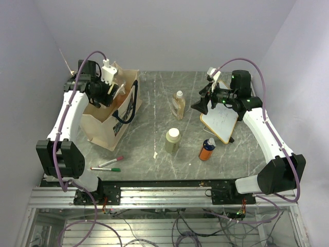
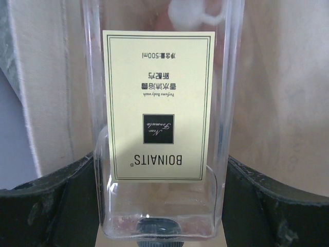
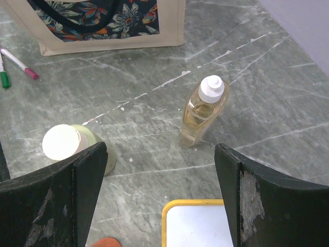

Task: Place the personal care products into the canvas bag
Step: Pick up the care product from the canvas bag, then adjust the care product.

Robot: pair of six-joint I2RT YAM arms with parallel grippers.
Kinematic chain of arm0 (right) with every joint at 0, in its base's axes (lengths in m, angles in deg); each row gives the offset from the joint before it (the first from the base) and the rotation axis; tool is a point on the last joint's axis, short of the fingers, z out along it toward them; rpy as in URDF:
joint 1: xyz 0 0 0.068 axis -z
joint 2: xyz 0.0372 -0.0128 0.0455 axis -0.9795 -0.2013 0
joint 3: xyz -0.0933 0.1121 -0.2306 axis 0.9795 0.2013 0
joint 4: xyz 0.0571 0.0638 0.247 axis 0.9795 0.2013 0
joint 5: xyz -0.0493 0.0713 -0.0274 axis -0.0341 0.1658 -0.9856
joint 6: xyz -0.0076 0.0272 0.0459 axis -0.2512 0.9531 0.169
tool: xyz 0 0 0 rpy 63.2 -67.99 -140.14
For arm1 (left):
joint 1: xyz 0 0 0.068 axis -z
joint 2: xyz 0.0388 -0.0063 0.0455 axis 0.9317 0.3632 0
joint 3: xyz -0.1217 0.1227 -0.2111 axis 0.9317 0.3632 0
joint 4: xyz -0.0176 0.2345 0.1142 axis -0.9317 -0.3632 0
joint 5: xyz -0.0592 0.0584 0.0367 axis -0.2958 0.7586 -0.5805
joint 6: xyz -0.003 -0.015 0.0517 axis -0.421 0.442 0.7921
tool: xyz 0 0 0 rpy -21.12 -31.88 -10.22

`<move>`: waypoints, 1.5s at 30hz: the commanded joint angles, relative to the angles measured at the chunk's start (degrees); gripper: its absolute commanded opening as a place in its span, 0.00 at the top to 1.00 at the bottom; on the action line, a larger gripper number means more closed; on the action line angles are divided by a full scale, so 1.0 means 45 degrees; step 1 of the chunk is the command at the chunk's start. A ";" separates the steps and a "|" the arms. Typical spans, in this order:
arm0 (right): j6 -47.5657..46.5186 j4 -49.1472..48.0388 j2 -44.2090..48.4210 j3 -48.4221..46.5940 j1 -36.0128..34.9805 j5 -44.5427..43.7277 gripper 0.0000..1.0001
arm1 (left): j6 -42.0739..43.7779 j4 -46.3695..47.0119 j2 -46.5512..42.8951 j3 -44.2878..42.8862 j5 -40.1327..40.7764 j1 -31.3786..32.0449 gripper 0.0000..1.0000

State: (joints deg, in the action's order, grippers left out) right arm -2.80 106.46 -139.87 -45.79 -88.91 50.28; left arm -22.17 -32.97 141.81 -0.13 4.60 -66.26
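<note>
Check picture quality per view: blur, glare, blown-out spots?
Top external: even light, sharp, soft shadows only. Left wrist: clear bottle fills the frame, label sharp but upside down, all behind it blurred. Right wrist: pale green bottle, cap blown out white; table in focus.

Quick count: four bottles in view. The amber bottle [image 1: 178, 104], pale green bottle [image 1: 172, 140] and orange bottle [image 1: 207, 149] stand right of the canvas bag [image 1: 102, 129], and the clear bottle [image 2: 159, 128] is held in the left gripper at the bag's opening. Two marker pens, red marker [image 1: 110, 162] and green marker [image 1: 105, 169], lie just in front of the bag. One whiteboard [image 1: 222, 123] is further right. One bag.
</note>
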 commanded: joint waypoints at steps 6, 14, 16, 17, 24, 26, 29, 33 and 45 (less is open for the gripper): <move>-0.0118 -0.0034 0.0227 -0.0137 -0.0054 -0.0054 0.15 | -0.0850 0.1223 -0.0404 -0.1678 -0.0914 -0.0015 0.93; -0.0286 0.0108 -0.0154 -0.0668 -0.0317 0.0021 0.15 | -0.0846 0.0785 -0.0612 -0.2349 -0.1067 -0.0015 0.93; -0.0344 0.0150 -0.0449 -0.1007 -0.0611 0.0029 0.15 | -0.0856 0.0697 -0.0803 -0.2510 -0.1272 -0.0021 0.93; -0.0424 0.0202 -0.0630 -0.1217 -0.0804 -0.0017 0.15 | -0.0856 0.0685 -0.0906 -0.2601 -0.1376 0.0012 0.93; -0.1001 0.0202 -0.1894 -0.2898 -0.2460 -0.0774 0.14 | -0.0723 0.0117 -0.1395 -0.3590 -0.1044 0.1248 0.93; -0.0949 -0.0001 -0.2214 -0.3299 -0.2726 -0.0697 0.14 | -0.0702 -0.0071 -0.1502 -0.3881 -0.0961 0.1724 0.93; -0.0853 0.0029 -0.2713 -0.4254 -0.2993 -0.0463 0.14 | -0.0611 -0.0366 -0.1685 -0.4297 -0.0976 0.2553 0.93; -0.0888 0.0352 -0.3242 -0.5092 -0.3089 -0.0292 0.14 | -0.0410 -0.0748 -0.1800 -0.4717 -0.1089 0.3817 0.93; -0.2477 0.1264 -0.2226 -0.3548 -0.3091 0.0312 0.00 | 0.1231 -0.1262 -0.1783 -0.3661 -0.2947 0.6324 0.93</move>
State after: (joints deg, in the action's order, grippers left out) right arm -10.80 110.00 -152.77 -63.54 -102.57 49.34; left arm -20.53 -43.46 136.15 -17.04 -3.58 -39.90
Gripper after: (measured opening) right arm 0.980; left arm 0.825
